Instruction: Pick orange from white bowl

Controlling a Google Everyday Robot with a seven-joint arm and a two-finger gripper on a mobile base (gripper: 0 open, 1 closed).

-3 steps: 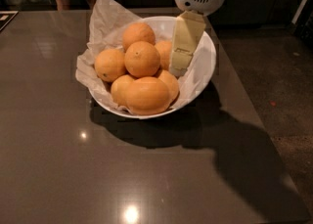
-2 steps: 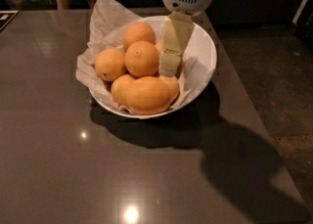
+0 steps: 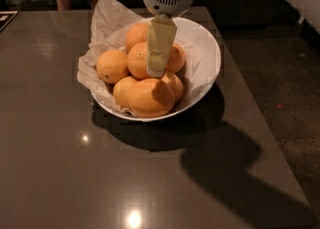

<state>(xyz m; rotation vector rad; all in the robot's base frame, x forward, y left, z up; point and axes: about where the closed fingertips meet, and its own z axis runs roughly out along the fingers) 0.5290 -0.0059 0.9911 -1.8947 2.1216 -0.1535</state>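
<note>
From the camera view I see the gripper hanging over the middle of the white bowl, its tip above the piled fruit. I cannot tell whether it is released or clenched. The orange sits at the centre of the heap, immediately left of the tip and partly hidden behind it. Being round, it offers no long axis, so I judge that a slight leftward correction matters most.

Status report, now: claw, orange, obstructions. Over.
Claw above white bowl, at the middle orange. Orange in the pile, not lifted. Neighbouring oranges crowd it; paper liner at left.
</note>
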